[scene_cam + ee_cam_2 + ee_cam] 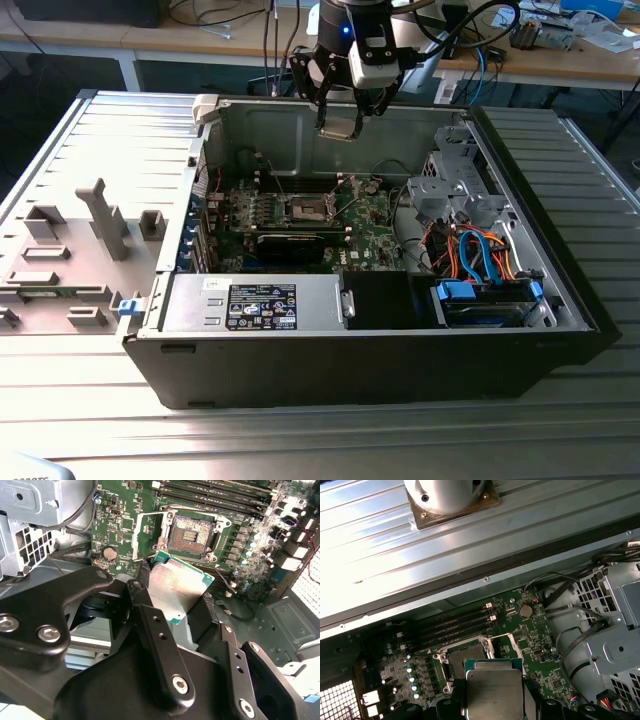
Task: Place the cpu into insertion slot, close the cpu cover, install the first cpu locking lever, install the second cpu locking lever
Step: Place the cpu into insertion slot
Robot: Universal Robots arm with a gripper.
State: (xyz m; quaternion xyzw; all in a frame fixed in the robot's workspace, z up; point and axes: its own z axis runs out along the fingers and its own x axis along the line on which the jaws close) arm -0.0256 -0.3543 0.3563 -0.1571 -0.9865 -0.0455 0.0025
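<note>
Gripper (348, 112) hung over the open case (400, 350), near its back wall in the exterior view, well above the motherboard (120, 510). Its fingers (150, 625) were closed partway, pinching the cpu (177, 587) by two opposite edges. The chip was clear of everything, metal top towards the wrist cameras, and a little tilted in the second wrist view.

Slot (191, 534) was bare, with its dark contact field open to view in both wrist views. I judged the cpu was not yet over it: in the second wrist view the chip sat just beside the socket's near rim, not above the centre.

Cover (150, 514) was swung up and back on its hinge side, with board showing through its window. A thin wire lever (224, 577) lay loose on the slot's other side, unlatched as far as I could tell. I couldn't pick out the second lever with any confidence.

Tally: the chip was in hand and nothing was seated. Placement, cover and both levers were all outstanding. The case sat square on the ribbed counter (300, 430).
</note>
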